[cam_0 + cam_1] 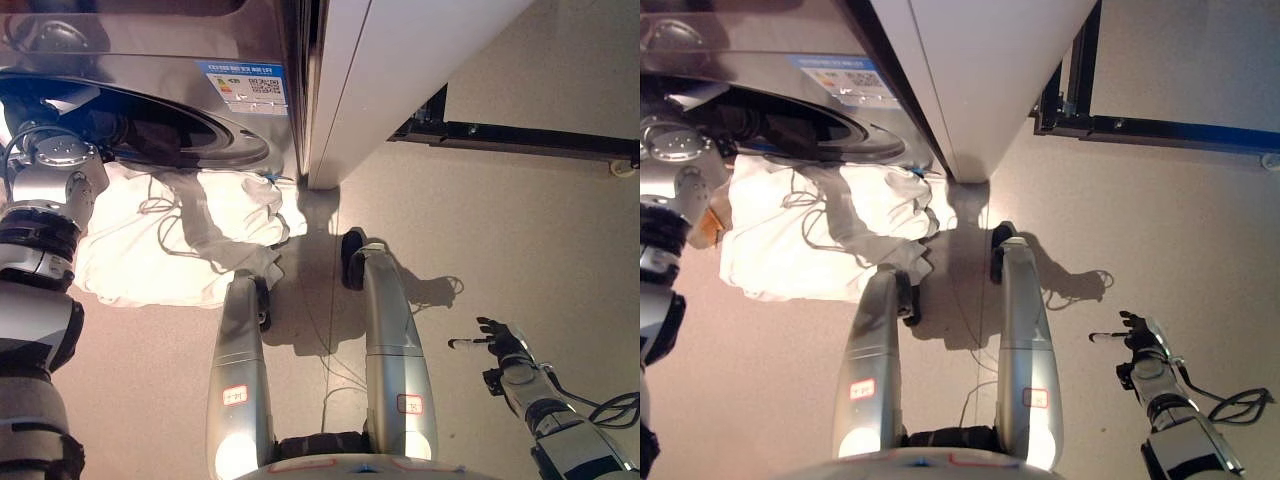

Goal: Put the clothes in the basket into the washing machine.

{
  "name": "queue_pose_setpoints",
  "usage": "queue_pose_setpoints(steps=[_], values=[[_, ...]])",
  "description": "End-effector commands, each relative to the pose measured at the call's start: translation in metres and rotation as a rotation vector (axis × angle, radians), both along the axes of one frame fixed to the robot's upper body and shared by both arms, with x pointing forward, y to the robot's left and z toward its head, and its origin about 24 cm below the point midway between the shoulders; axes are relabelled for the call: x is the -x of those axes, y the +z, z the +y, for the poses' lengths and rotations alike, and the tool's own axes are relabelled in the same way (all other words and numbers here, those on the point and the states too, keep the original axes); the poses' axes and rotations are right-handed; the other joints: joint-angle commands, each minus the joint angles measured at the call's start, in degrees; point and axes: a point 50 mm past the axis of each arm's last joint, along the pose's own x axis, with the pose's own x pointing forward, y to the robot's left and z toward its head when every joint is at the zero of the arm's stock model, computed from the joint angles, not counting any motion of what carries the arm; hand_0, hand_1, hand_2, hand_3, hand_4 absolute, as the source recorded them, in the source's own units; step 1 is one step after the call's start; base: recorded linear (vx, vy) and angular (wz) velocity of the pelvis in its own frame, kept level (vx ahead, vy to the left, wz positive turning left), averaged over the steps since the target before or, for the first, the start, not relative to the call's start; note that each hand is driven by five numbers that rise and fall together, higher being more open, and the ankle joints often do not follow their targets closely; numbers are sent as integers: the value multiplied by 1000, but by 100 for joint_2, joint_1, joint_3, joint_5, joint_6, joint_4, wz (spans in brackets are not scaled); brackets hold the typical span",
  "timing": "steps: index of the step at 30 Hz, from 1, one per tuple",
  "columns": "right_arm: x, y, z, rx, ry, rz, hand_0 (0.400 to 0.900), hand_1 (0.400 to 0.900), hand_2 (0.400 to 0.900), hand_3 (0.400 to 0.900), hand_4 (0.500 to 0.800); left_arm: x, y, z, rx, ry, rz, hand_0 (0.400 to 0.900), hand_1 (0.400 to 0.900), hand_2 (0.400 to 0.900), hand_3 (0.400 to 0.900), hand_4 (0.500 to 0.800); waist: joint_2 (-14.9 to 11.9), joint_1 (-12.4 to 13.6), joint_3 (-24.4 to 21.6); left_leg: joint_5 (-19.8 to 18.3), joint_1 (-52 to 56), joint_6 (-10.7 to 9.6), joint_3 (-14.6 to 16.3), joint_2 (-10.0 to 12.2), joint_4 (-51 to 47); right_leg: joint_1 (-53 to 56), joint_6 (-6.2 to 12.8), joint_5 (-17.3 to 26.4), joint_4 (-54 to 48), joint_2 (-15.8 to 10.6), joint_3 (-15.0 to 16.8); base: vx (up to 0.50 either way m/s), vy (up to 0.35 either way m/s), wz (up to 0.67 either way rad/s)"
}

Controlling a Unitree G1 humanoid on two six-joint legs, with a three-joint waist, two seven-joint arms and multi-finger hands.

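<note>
The washing machine [150,40] fills the upper left, its round drum opening [170,125] dark and open. A white garment [170,230] lies below the opening and spreads over the floor in front of it. My left arm comes up the left edge to the opening; the left hand [40,125] is at the drum's rim above the cloth and its fingers are hidden. My right hand [497,345] hangs at the lower right, fingers relaxed and empty, far from the cloth. A bit of the basket shows beside my left arm.
A tall white panel [400,60] stands right of the machine. A black rail frame [520,135] runs along the floor at the upper right. Bare beige floor [520,240] lies to the right.
</note>
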Motion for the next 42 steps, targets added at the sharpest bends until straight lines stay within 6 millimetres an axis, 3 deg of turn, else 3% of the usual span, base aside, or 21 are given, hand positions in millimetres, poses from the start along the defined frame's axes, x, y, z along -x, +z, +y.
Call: queue_pose_setpoints(steps=[1,19,28,34,36,38,42], values=[[71,6,-66,149,-207,164,900,900,900,900,800,13,107,-24,-180,-129,-345,900,900,900,900,800,443,-435,-613,627,-538,649,56,88,-233,624,-24,-575,-86,-147,132,0,0,0],[61,-1,-48,115,-158,95,900,900,900,900,800,8,94,-22,-84,-137,-319,900,900,900,900,800,262,-314,-511,466,-1020,814,-107,25,138,216,-78,-677,302,-31,7,-28,-23,2],[48,2,-43,104,-131,51,900,900,900,900,800,4,73,-13,15,-130,-281,900,900,900,900,800,200,-255,-518,642,-1042,763,-161,51,36,258,-125,-708,251,3,-74,-39,-47,4],[34,3,-34,85,-127,10,900,900,900,900,800,-3,27,-3,133,-151,-193,900,900,900,900,800,137,-158,-526,631,-1062,764,-216,53,37,265,-149,-739,294,-19,-151,-58,-64,5],[31,2,-30,71,-125,-2,900,900,900,900,800,-4,1,1,163,-160,-147,900,900,900,900,800,97,-114,-534,632,-1042,753,-230,57,-3,309,-154,-741,257,-17,-187,-66,-97,9],[25,2,-25,55,-123,-22,900,900,900,900,800,-3,-30,2,195,-181,-88,900,900,900,900,800,59,-46,-542,662,-978,729,-238,71,-122,392,-154,-728,159,-13,-224,-88,-114,12],[9,6,-15,24,-111,-63,900,900,900,900,800,2,-109,-13,288,-250,25,900,900,900,900,800,45,131,-574,937,-533,633,-206,129,-861,809,-142,-601,-363,-37,-304,-96,-73,10]])
